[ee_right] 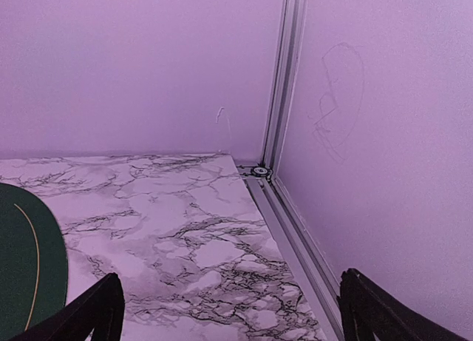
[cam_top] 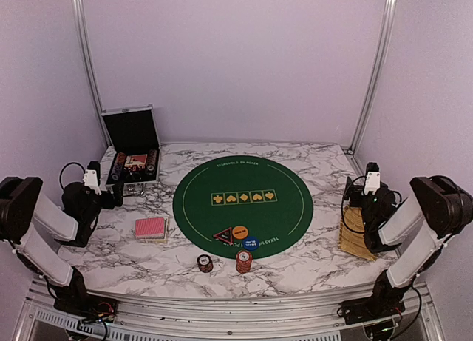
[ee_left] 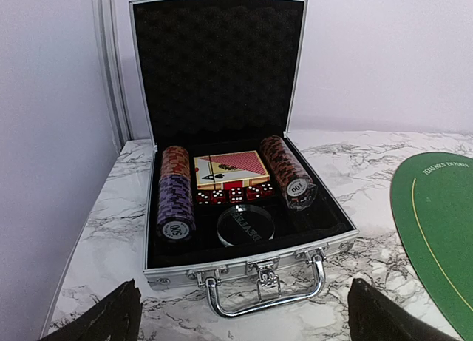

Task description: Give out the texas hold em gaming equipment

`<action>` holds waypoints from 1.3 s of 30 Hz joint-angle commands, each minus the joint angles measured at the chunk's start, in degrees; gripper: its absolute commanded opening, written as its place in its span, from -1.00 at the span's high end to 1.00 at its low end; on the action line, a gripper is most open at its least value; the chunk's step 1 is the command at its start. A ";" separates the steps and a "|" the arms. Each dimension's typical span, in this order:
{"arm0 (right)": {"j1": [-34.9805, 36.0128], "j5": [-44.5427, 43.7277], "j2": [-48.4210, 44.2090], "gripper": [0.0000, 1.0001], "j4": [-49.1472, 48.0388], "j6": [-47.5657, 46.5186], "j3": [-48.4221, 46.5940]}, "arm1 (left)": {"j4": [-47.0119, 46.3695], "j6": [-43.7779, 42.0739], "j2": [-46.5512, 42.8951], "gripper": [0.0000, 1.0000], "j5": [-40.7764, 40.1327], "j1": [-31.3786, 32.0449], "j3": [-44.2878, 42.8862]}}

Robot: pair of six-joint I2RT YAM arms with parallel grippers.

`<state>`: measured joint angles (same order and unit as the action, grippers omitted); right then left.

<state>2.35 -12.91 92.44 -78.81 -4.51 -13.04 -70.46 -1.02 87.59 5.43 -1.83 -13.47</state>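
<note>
A round green felt mat (cam_top: 242, 180) lies mid-table. On its near edge sit an orange button (cam_top: 240, 231), a dark triangular marker (cam_top: 224, 235) and a blue chip (cam_top: 251, 243). In front of the mat stand a dark chip stack (cam_top: 205, 263) and an orange-red chip stack (cam_top: 244, 261). A red-backed card deck (cam_top: 151, 228) lies to the left. My left gripper (cam_top: 112, 195) (ee_left: 247, 322) is open just before the open case (ee_left: 222, 126). That case holds chip rolls (ee_left: 175, 200), a card box (ee_left: 229, 169), red dice (ee_left: 233, 194) and a clear dealer puck (ee_left: 244, 226). My right gripper (cam_top: 353, 187) (ee_right: 236, 315) is open, facing the back-right corner.
The black silver-edged case (cam_top: 133, 152) stands at the back left with its lid upright. A tan wicker tray (cam_top: 357, 237) lies at the right edge, partly under the right arm. Purple walls and metal frame posts (ee_right: 277, 82) close in the marble table (ee_right: 170, 230).
</note>
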 commanded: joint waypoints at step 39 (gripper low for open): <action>13.48 20.74 -11.33 -0.97 73.28 16.41 -42.72 | 85.70 -14.50 -11.28 -0.98 2.96 -2.39 -40.57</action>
<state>5.32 1.02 77.01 -22.31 14.81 -49.12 3.27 -12.58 76.12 7.16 -3.88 -51.70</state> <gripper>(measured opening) 0.989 0.989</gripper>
